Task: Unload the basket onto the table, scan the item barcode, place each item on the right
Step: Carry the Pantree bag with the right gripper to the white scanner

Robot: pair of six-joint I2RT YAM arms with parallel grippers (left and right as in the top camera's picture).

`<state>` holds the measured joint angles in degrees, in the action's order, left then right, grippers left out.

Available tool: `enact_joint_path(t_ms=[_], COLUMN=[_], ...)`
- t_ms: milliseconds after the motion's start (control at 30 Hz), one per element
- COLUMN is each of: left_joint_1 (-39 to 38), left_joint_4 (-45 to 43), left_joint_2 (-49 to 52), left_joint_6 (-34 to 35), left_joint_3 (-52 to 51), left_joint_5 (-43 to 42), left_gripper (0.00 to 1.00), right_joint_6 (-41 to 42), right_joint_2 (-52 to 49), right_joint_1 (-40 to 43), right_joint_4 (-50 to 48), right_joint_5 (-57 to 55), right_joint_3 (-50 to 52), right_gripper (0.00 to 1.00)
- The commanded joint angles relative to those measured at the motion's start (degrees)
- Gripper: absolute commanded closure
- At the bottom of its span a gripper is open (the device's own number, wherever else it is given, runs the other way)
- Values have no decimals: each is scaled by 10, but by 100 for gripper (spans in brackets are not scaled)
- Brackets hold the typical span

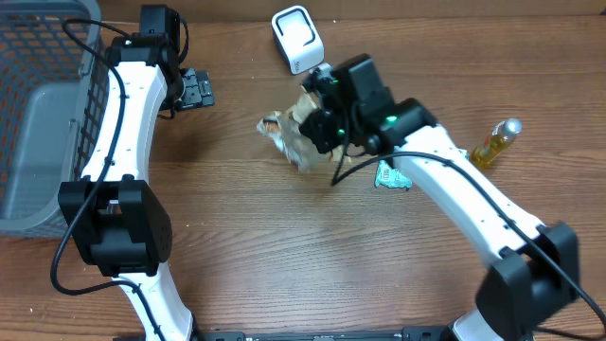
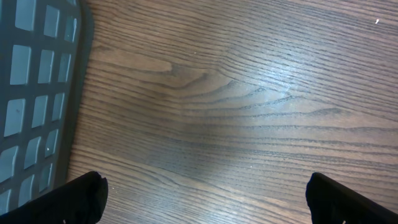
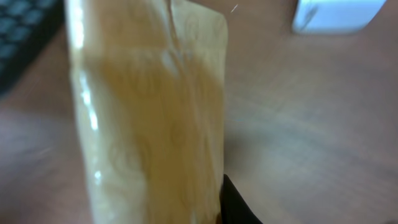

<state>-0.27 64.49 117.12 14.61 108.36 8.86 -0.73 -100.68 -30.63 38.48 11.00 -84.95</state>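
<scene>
The item is a crinkly tan and clear packet (image 1: 287, 134), lifted off the wooden table in my right gripper (image 1: 320, 117), which is shut on it. It hangs just below the white barcode scanner (image 1: 296, 40) at the table's back edge. In the right wrist view the packet (image 3: 149, 118) fills the left half, blurred, with one black fingertip (image 3: 237, 205) against its right side and the scanner (image 3: 336, 12) at the top right. No barcode shows. My left gripper (image 1: 196, 88) stands open over bare wood; in its wrist view the left gripper (image 2: 205, 200) holds nothing.
A grey mesh basket (image 1: 47, 114) takes up the left edge of the table, and its wall (image 2: 37, 93) is close to my left fingers. A small teal packet (image 1: 390, 177) lies under the right arm. A yellow bottle (image 1: 495, 142) lies at the right.
</scene>
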Motion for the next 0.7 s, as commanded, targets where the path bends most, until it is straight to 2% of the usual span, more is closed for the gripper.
enact_joint_path(t_ms=[0,167,333,500,667], left_joint_1=[0,0,0,0,0], left_joint_4=[-1,-1,-1,-1,-1], left_joint_2=[-2,-2,-2,-2,-2], left_joint_6=[-1,0,-1,0,0], left_joint_3=[0,0,0,0,0], left_joint_5=[5,5,5,5,5], left_gripper=[0,0,0,0,0], right_joint_6=[-102,-249,-378,-435,-435], right_joint_2=[-12,-9,-12,-31,-65], right_joint_1=[-21,-42,-38,-26,-10], right_joint_4=[-62,-216,-352,-433,-525], right_joint_5=[-140,-275,-294,-288,-266], right_joint_3=[-6,-7,-7,-7,-7], right_gripper=[96,96,96,96,96])
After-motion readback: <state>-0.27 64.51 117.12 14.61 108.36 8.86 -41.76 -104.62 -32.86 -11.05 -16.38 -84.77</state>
